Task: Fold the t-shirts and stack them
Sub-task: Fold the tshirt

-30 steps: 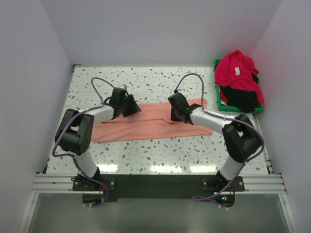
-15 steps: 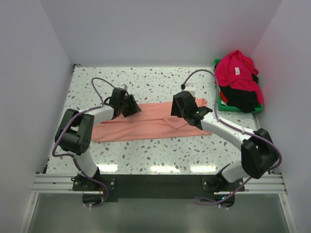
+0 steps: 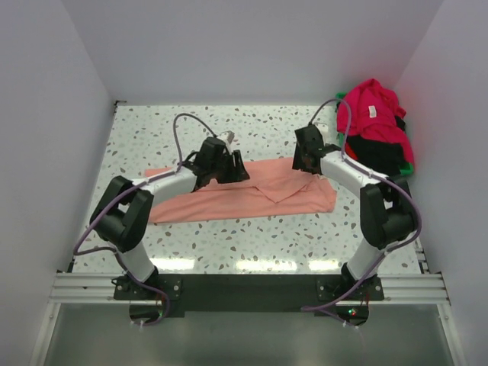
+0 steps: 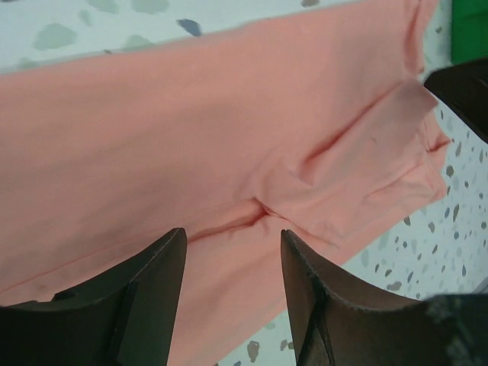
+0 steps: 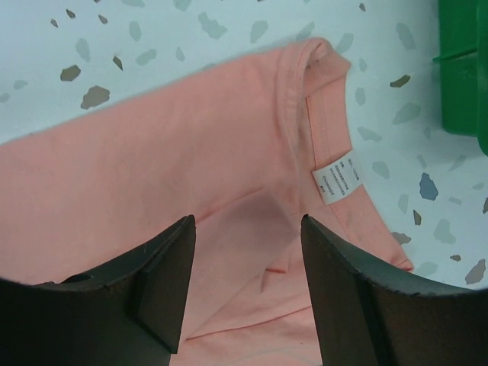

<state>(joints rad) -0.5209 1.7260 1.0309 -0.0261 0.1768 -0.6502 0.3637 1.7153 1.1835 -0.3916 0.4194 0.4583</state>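
The salmon-pink t-shirt (image 3: 252, 191) lies folded into a long strip across the middle of the table, its collar end at the right. Its white neck tag (image 5: 336, 176) shows in the right wrist view. My left gripper (image 3: 232, 169) is open and empty, just above the shirt's upper middle; the left wrist view shows pink cloth (image 4: 213, 137) under the spread jaws. My right gripper (image 3: 303, 163) is open and empty over the collar end. The crimson red t-shirt (image 3: 370, 110) with a white label lies on the black t-shirt (image 3: 377, 152) in the bin.
The green plastic bin (image 3: 352, 165) stands at the table's back right corner, close to my right arm; its edge shows in the right wrist view (image 5: 461, 69). White walls close in the speckled table (image 3: 229, 236) on three sides.
My left gripper has moved right along the shirt's upper edge. My right gripper has let go of the cloth and moved back right to the collar end. The shirt's right end lies flatter.
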